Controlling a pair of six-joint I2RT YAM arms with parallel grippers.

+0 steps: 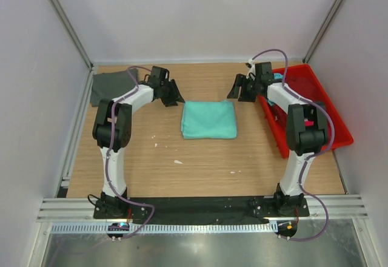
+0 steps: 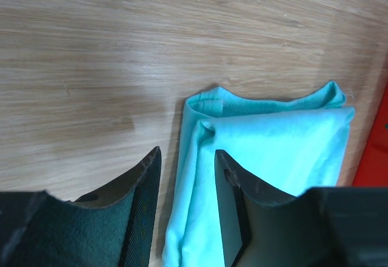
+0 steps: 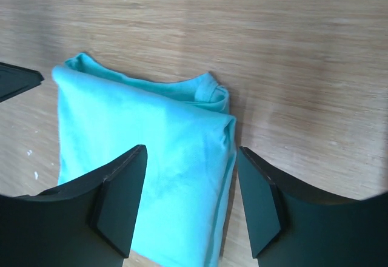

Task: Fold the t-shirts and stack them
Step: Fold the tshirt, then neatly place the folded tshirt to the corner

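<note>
While the folded mint green t-shirt (image 1: 209, 119) lies centred on the worktop (image 1: 200, 170), left gripper (image 1: 177, 97) at its 11 o'clock corner and right gripper (image 1: 234, 93) at 1 o'clock hang spread, empty, likely poised to lift it together.

Cloth on wood.
I see a matt, soft mint t-shirt (image 1: 208, 119), a smooth wood-grain table (image 1: 200, 164), a glossy plastic tray (image 1: 306, 76).
</note>
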